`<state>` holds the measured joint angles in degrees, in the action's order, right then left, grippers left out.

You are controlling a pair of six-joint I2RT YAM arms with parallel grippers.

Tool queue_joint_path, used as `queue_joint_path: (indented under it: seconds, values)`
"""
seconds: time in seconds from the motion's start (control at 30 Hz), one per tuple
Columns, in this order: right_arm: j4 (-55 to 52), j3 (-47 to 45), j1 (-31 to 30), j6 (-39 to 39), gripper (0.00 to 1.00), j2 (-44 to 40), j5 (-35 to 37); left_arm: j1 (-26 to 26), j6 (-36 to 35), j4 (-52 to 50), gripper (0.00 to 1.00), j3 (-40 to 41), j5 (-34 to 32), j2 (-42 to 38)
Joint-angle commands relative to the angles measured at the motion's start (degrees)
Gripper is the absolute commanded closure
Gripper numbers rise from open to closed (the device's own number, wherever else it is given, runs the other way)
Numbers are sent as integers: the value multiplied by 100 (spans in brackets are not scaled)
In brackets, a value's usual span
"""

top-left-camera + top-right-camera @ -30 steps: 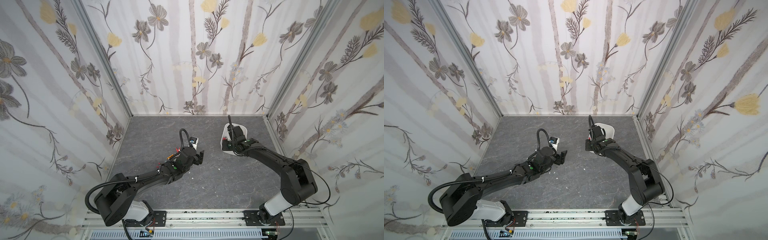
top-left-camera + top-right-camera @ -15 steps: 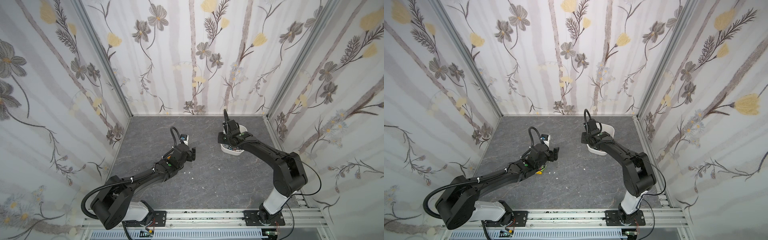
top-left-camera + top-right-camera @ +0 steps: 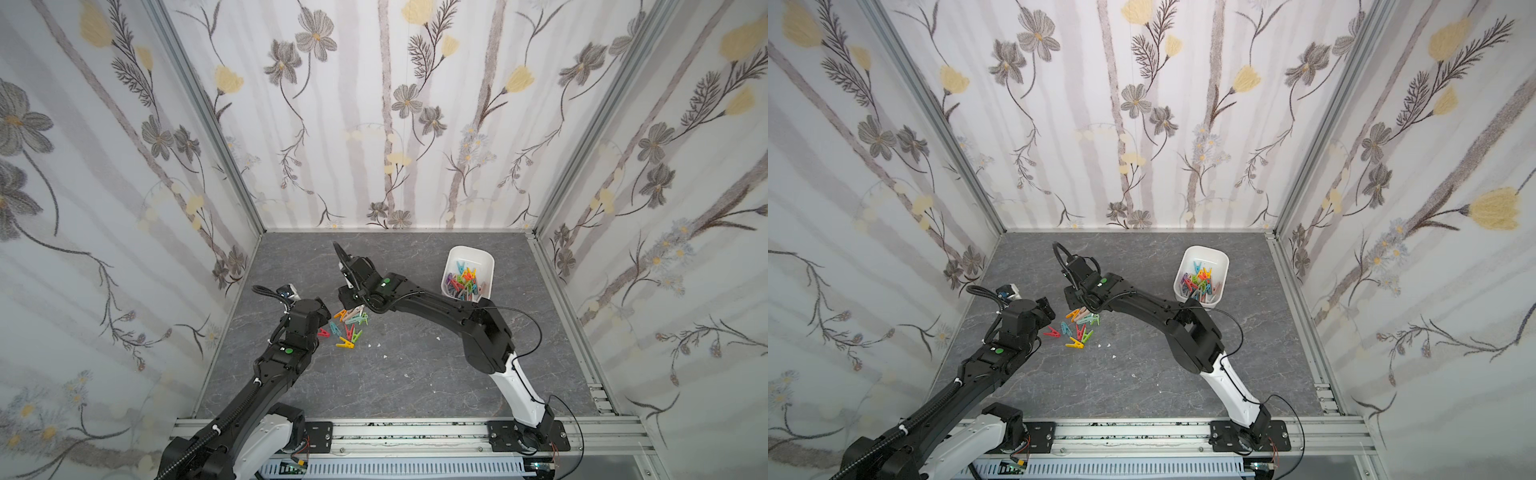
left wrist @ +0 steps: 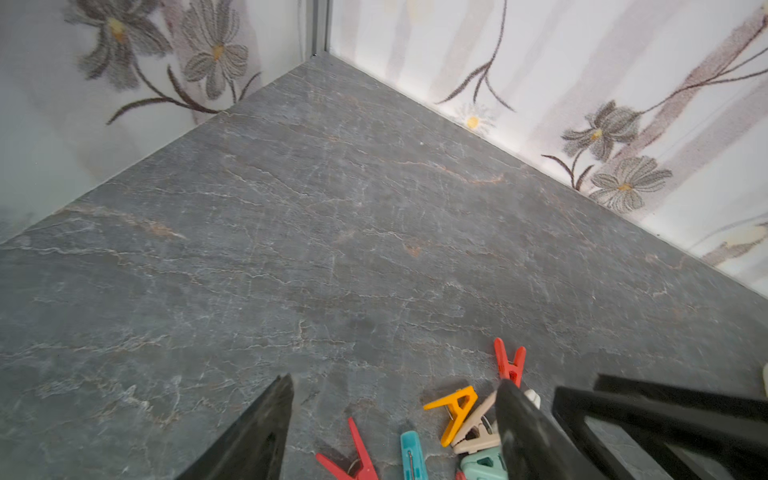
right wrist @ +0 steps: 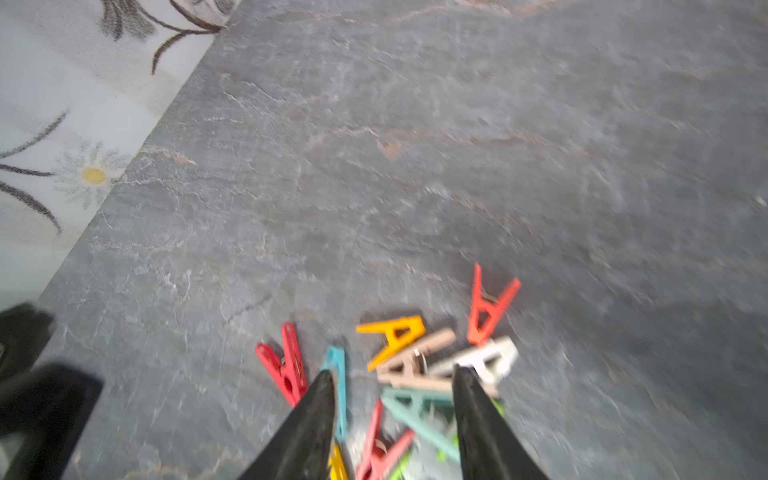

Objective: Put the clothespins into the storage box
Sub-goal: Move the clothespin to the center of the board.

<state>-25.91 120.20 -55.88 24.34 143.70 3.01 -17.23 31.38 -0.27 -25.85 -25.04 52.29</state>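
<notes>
right claw (image 5: 394, 372) spread, empty, over loose pegs (image 3: 349, 326) | left claw (image 4: 395, 381) spread at pile's edge | box (image 3: 471, 250) well apart, part-filled | advice: straddle one peg only, pinch squarely

the black left arm (image 3: 286, 357) and black right arm (image 3: 436, 307) lean in low. the left claw (image 4: 395, 382) gapes wide; the right claw (image 5: 393, 372) stands half spread.
</notes>
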Motion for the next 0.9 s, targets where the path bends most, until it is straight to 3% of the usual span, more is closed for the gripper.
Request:
queue_joint_path:
  seconds: [0.0,0.2,0.73,0.87]
  values:
    - [-317,843,-73,-373,52,588,-63,64,278,-103,23,87,-379,-211]
    - [-3,1168,-115,-499,51,1088,-190,83,257,-63,23,220,-332,-410]
    - [-1560,1256,-187,-1161,56,1289,482,97,257,221,23,290,-28,-342]
    - [-1734,394,-185,-1320,58,750,832,90,225,277,23,285,3,-327]
